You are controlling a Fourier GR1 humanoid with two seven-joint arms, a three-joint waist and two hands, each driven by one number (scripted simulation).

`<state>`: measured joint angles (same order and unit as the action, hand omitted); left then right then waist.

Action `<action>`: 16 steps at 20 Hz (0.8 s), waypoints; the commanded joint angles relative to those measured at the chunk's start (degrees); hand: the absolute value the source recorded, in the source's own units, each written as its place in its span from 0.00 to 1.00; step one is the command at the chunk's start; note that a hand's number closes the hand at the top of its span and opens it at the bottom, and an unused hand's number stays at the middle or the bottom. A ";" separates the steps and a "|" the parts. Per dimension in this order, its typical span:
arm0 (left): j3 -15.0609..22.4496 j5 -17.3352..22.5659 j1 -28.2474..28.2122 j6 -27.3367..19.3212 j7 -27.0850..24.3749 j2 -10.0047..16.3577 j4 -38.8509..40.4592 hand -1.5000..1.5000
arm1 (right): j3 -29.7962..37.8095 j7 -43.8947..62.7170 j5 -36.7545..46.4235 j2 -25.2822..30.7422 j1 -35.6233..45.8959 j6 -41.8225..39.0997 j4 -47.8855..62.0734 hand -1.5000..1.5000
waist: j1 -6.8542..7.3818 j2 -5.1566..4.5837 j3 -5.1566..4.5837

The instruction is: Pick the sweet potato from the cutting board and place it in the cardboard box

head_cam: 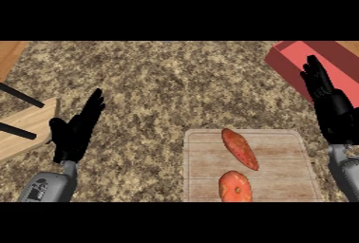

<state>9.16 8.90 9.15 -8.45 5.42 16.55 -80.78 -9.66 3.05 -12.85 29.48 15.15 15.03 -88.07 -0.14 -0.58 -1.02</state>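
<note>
- We see the sweet potato [240, 148] lying flat on the cutting board [284, 161], lower centre-right of the frame. It is long and tapered, and runs on a diagonal from upper left to lower right.
- A second orange piece [235, 187] sits just below it at the board's lower edge, close but apart. It is rounder and partly cut off, so we cannot tell what it is.
- Handling, our judgement: stiff and solid, moderately heavy for its size, not fragile. The skin looks smooth and the body is round, so it may roll or slide out if it is taken near a tapered end.
- Where to take hold, our judgement: across the thick middle, fingers on one long side and thumb on the other, square to its axis. Keep clear of the second piece.
- Right hand [333, 111]: right edge of the frame, fingers straight and close together, holding nothing. It overlaps the red box [291, 61] at upper right.
- The box looks red here, not cardboard-brown. It is the only box we see.
- Left hand [72, 133]: left of the frame over the table [168, 80], fingers straight, resting and empty, well apart from the board.
- Writing, brands, labels: none readable on the box, the board or anything else.
</note>
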 commanded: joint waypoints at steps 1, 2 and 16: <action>-3.62 0.69 1.37 0.15 1.84 1.43 -0.25 0.50 | -2.13 0.19 3.01 -1.84 1.27 -1.15 -0.57 1.00 | 0.35 0.59 1.01; -2.11 -1.78 -2.05 -2.13 -5.21 -1.51 4.00 0.50 | 0.51 -6.07 -1.75 1.93 -2.97 -8.62 -2.23 1.00 | -0.20 0.54 1.02; -6.30 -2.68 -5.46 -7.34 -4.05 -3.39 3.79 0.50 | -1.89 -15.60 20.68 10.23 -13.49 -4.62 -8.06 0.00 | -0.26 0.72 1.00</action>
<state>3.32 6.21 5.03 -15.94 2.11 13.86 -76.49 -12.32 -12.05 3.83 36.89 5.48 10.70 -92.02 -0.29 0.10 -0.04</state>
